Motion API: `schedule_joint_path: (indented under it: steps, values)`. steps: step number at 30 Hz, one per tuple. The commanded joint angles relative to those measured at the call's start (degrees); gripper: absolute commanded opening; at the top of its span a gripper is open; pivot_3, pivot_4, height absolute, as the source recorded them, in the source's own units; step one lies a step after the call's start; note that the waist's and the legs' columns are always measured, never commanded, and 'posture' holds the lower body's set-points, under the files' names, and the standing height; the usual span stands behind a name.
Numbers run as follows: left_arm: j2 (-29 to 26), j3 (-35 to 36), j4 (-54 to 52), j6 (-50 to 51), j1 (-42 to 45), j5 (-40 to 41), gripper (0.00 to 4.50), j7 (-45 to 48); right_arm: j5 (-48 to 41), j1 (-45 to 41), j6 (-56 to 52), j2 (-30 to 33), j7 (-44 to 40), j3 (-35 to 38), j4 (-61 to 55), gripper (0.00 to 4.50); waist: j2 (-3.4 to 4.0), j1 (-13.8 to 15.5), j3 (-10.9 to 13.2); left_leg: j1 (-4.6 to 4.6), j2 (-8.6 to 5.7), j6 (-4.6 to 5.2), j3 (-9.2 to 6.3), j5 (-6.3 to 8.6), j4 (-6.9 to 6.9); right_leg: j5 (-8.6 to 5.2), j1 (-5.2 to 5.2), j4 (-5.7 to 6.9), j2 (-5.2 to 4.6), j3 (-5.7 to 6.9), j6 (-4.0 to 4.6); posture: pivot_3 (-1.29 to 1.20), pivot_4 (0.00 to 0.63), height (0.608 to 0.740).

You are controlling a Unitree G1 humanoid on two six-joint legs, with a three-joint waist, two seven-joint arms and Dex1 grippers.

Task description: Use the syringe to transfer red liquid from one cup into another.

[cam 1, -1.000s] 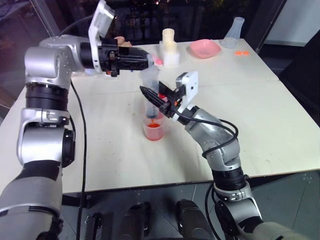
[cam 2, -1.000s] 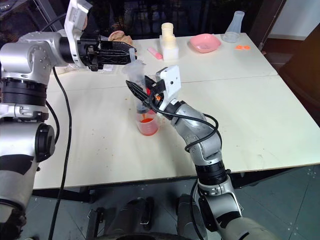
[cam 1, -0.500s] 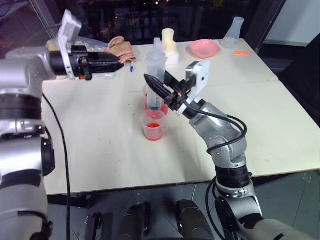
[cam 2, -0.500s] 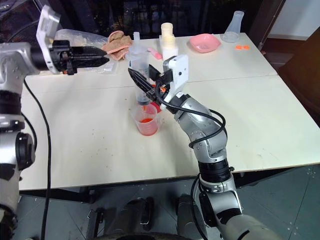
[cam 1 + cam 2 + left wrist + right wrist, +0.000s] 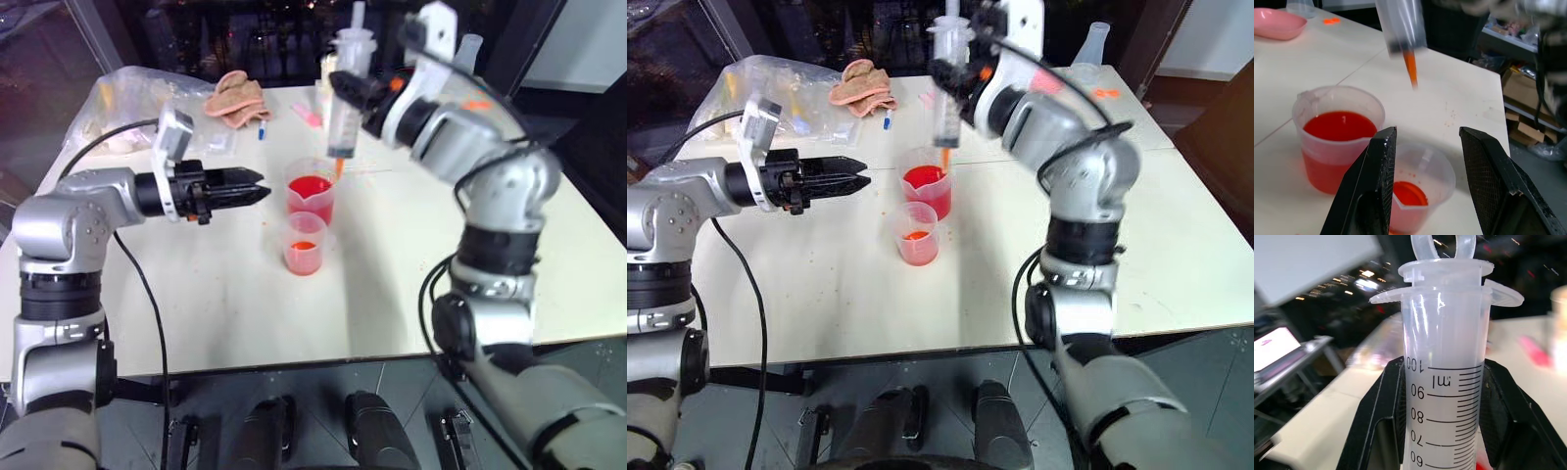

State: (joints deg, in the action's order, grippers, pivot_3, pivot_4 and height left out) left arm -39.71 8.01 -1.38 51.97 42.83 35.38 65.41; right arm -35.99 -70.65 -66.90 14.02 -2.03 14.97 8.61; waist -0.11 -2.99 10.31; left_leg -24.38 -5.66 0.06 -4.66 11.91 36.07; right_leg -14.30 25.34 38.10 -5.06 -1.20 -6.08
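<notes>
The right hand (image 5: pixel 1442 421) grips the syringe (image 5: pixel 347 98) upright — its orange tip raised clear of the cups. The left hand (image 5: pixel 257 193) is open beside the cups — holding nothing.

The cream-white rectangular desk (image 5: pixel 823 294) shows a seam across its middle and fine reddish specks on the surface. A crumpled clear plastic bag (image 5: pixel 798 88) with small items inside lies at the far left corner. Just beside it sits a bunched tan-and-pink cloth (image 5: pixel 860 81). A small blue pen-like item (image 5: pixel 888 121) lies near the cloth. A small pink flat item (image 5: pixel 307 117) lies farther along the far side. A clear conical plastic flask (image 5: pixel 1093 44) stands at the far right corner, near a small orange scrap (image 5: pixel 1107 93). A shallow pink bowl (image 5: pixel 1276 23) rests close to the flask.
</notes>
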Motion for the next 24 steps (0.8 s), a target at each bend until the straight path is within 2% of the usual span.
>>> schedule_joint_path:
  steps: [1,4,10,16,24]
  values:
    - [0.7,0.9,-3.5,-1.5,-0.9,1.5,2.15,-2.1,10.1,-11.3,-9.4,7.1,-1.8,-14.1,15.1,1.36,0.01,0.0,0.0,0.00,0.01,0.00,0.05,0.00,0.03,0.00,0.01,0.01,-0.01,-0.01,0.01,0.00,0.150,0.740]
    - [1.2,1.1,-4.3,-1.9,-1.6,1.9,2.15,-3.4,14.0,-15.9,-12.3,9.3,-8.5,-23.4,25.8,1.36,-0.01,0.0,0.0,0.01,0.06,0.01,0.11,0.01,0.01,0.00,0.01,-0.04,0.01,-0.02,0.03,0.00,0.150,0.740]
    - [0.1,1.7,-6.8,-1.6,-4.3,3.5,2.15,-4.8,21.3,-17.0,-7.8,6.8,-16.1,-30.7,40.4,1.36,-0.02,0.0,0.0,-0.03,0.08,0.02,0.14,0.01,0.04,0.01,0.00,-0.07,0.04,-0.02,0.02,0.00,0.150,0.740]
    - [-0.8,2.3,-8.6,-1.0,-5.2,5.0,2.15,-7.2,28.2,-14.5,-0.2,2.9,-18.7,-32.4,51.7,1.36,-0.02,0.1,0.0,-0.02,0.08,0.01,0.13,0.02,0.04,0.02,0.02,-0.05,0.06,-0.02,0.02,0.00,0.150,0.740]
    - [-4.1,2.9,-10.8,0.2,-7.0,7.4,2.15,-7.5,34.8,-12.3,4.7,0.0,-20.6,-32.8,58.2,1.36,-0.02,-0.4,0.0,-0.02,0.08,-0.01,0.11,0.01,0.03,0.02,0.02,-0.03,0.08,-0.01,0.03,0.00,0.150,0.740]
